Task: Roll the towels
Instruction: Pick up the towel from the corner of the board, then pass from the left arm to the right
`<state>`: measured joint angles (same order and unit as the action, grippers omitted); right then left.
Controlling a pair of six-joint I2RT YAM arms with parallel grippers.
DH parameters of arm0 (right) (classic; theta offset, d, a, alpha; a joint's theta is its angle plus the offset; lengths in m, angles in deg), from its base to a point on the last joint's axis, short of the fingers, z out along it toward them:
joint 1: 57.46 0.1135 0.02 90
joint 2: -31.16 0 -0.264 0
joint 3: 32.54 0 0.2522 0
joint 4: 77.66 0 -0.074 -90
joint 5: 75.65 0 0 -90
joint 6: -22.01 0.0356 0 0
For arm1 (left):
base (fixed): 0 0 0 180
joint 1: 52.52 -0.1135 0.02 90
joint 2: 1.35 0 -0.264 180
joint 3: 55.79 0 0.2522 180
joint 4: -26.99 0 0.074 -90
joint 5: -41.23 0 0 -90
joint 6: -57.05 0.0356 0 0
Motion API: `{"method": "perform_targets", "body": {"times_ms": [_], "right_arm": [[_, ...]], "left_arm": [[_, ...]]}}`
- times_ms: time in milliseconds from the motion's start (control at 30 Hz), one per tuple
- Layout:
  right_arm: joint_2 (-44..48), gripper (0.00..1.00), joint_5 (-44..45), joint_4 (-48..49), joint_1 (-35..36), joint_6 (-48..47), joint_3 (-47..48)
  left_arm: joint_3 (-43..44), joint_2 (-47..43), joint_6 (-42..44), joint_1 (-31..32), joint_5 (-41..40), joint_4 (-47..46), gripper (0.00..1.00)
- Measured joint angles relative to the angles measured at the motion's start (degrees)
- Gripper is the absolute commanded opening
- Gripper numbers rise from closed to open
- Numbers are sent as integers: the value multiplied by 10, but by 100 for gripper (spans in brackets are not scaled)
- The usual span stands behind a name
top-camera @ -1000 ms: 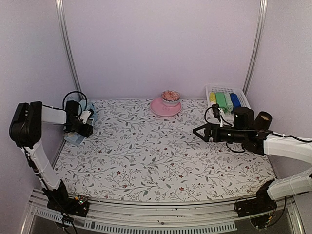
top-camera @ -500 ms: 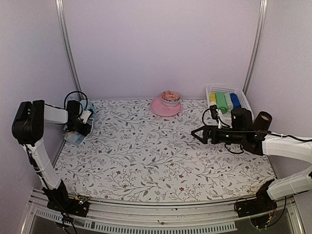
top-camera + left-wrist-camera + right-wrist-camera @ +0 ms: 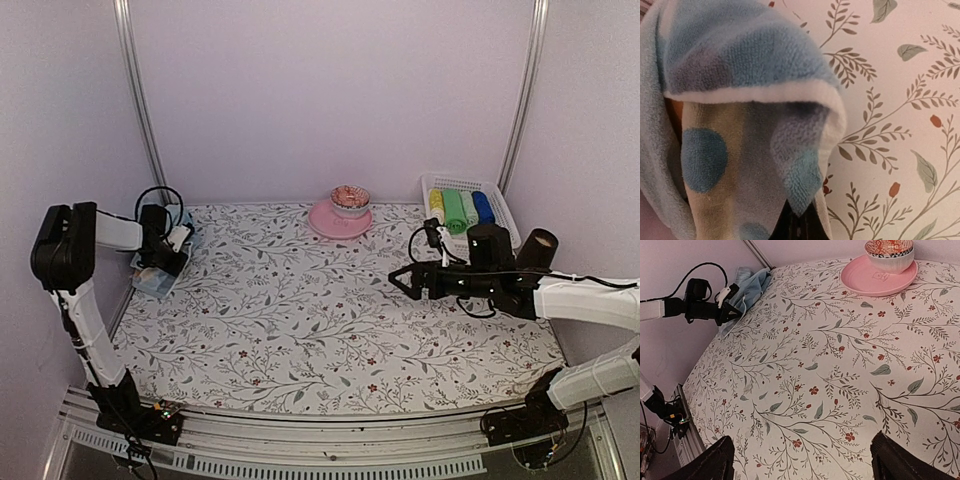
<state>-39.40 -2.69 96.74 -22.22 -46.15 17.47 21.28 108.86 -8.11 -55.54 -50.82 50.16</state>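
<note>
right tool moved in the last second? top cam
Yes. The right tool, jaws open, has slid left and slightly nearer the arm bases, ending farther from the white slatted plastic basket at the back right.

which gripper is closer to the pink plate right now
Right. The right gripper, open, hovers on the near side of the pink plate, a bit to its right; the left gripper is far off at the table's left edge, shut on a towel.

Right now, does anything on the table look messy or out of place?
Yes: the towels lie in a rumpled heap at the far left corner, pinched by the left gripper. The bowl sits upright on its plate.
</note>
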Motion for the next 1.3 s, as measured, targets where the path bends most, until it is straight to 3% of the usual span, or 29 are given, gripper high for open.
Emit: {"method": "perform_targets", "body": {"times_ms": [267, 433, 600, 867, 1067, 1300], "right_arm": [[0, 89, 11, 1, 22, -27, 11], [-2, 89, 12, 7, 53, -54, 20], [-29, 90, 5, 29, 103, -82, 44], [-184, 89, -14, 54, 169, -115, 170], [-318, 87, -56, 73, 170, -103, 279], [-399, 82, -91, 101, 184, -60, 368]], "left_arm": [[2, -108, 0, 28, 105, 72, 0], [3, -210, -8, 99, 199, 99, 0], [0, -256, -35, 187, 286, 116, 0], [1, -262, -101, 215, 371, 122, 0], [1, -262, -123, 224, 389, 118, 0], [-5, -262, -138, 228, 386, 97, 0]]}}
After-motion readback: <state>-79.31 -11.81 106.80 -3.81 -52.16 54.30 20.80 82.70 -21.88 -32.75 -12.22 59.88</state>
